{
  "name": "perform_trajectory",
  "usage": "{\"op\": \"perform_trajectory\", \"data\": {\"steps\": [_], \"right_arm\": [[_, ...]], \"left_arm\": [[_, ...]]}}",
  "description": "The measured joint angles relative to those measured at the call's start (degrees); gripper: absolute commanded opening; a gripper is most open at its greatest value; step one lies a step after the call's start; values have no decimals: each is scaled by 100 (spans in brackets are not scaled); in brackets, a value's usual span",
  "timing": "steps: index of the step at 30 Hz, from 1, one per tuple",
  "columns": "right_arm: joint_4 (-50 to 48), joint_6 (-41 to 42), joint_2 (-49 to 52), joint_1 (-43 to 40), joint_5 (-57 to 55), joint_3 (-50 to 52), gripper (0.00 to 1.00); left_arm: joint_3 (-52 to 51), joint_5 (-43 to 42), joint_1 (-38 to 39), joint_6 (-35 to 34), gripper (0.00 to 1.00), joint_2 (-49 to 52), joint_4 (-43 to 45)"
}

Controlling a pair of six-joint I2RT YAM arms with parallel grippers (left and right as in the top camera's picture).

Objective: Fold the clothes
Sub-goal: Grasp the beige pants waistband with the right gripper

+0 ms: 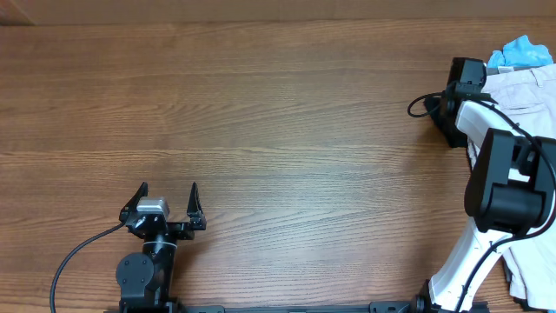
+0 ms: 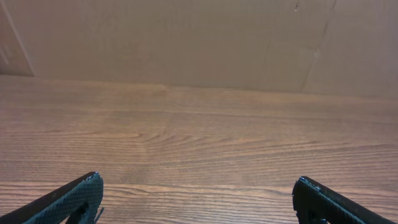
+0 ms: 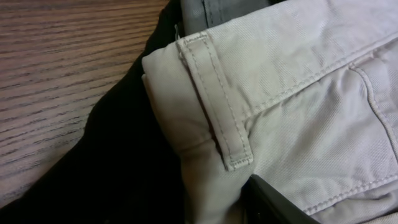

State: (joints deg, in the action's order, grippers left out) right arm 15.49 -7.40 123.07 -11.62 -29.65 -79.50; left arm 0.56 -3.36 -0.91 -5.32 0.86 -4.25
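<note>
folding looks not yet begun: the cream trousers point(image 3: 298, 81) lie unfolded right beneath the right hand point(image 1: 458, 91), whose grip i cannot tell, while the left hand point(image 1: 168, 191) rests well apart over the counter point(image 1: 278, 113), fingers spread, holding nothing.

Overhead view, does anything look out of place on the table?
Yes. The cream trousers lie stretched out at the far right, heaped with a black garment, grey cloth and blue cloth.
</note>
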Motion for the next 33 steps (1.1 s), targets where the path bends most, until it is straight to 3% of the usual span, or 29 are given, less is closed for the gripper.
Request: {"op": "perform_trajectory", "data": {"steps": [8,11,15,16,17,18,19,24,33], "right_arm": [[-7,0,-2,-46,4,0,29],[-7,11,-2,-46,-59,0,13],[-11,9,-2,-68,-83,-7,10],[-9,11,-2,-68,-85,-9,11],[-11,9,-2,-68,-83,-9,23],[-15,37,-2,-68,-81,-9,51],[-17,59,-2,-68,-66,-11,57],[-2,-111,-2,-31,52,-11,59],[-68,-317,17,-35,0,-11,47]], "left_arm": [[0,0,0,0,100,0,0],[0,0,0,0,100,0,0],[0,0,0,0,100,0,0],[0,0,0,0,100,0,0],[0,0,0,0,100,0,0],[0,0,0,0,100,0,0],[0,2,0,0,100,0,0],[0,0,0,0,100,0,0],[0,0,0,0,100,0,0]]}}
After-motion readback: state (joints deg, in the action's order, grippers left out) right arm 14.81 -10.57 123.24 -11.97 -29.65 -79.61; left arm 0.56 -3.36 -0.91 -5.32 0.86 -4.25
